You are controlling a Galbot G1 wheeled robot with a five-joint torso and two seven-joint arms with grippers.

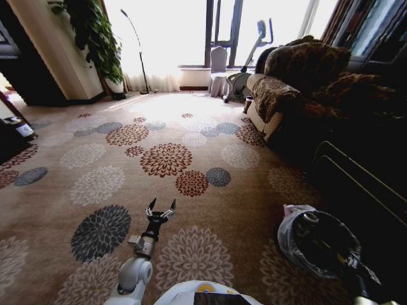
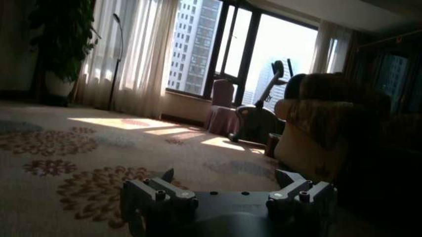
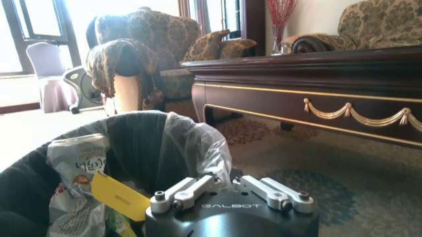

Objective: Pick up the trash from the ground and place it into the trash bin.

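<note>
The trash bin (image 1: 299, 251), black with a whitish liner, stands on the carpet at the lower right. My right arm (image 1: 359, 279) reaches over its near side. In the right wrist view the right gripper (image 3: 232, 181) is shut on the trash bin's rim (image 3: 197, 143), with the rim held between its fingers. Inside lie a white printed wrapper (image 3: 76, 168) and a yellow piece (image 3: 118, 200) of trash. My left gripper (image 1: 160, 208) is held open and empty over bare carpet at centre bottom, and its fingers (image 2: 161, 181) stand apart.
A patterned sofa (image 1: 299, 79) and a dark wooden cabinet (image 3: 316, 84) line the right side. A potted plant (image 1: 95, 38), floor lamp (image 1: 137, 51), covered chair (image 1: 218, 60) and exercise bike (image 1: 245, 70) stand by the windows. A small dark cylinder (image 1: 24, 130) sits far left.
</note>
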